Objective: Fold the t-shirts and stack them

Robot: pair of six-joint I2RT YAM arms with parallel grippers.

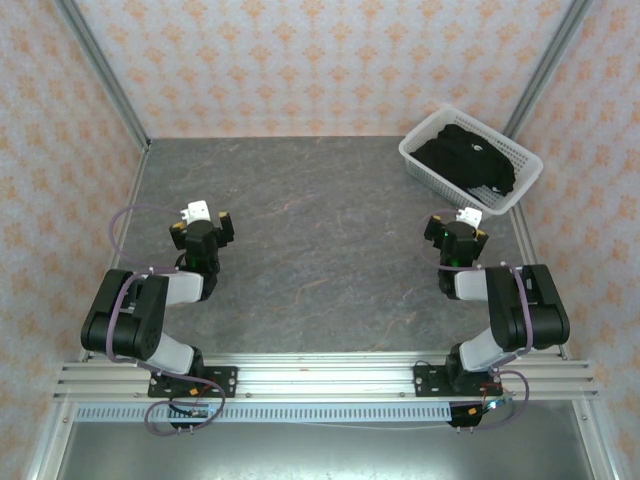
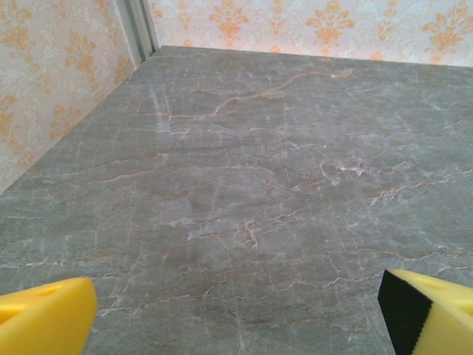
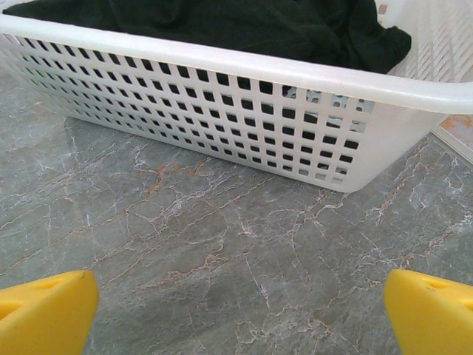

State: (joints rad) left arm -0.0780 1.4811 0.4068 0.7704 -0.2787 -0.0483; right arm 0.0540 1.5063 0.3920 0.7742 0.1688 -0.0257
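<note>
Top view: your t-shirts (image 1: 465, 160) lay heaped, black and unfolded, in the white basket (image 1: 445, 187) at the far right corner of the table (image 1: 320, 270); I judged the task not yet begun. The left gripper (image 1: 200, 225) and right gripper (image 1: 458, 228) sat low before their bases, jaws apart, holding nothing; likely a ready pose, leaving mid-table free for folding.

Left wrist: yellow fingers (image 2: 44, 318) stood spread wide over grey veined tabletop; the t-shirts lay well apart from them, off across the table to the right.

Right wrist: fingers (image 3: 44, 310) were likewise wide and empty. The basket's perforated wall stood just ahead; the t-shirts showed above its rim, beyond and higher than the fingertips, not touching; you would need to clear that rim to reach them, I reckon.
</note>
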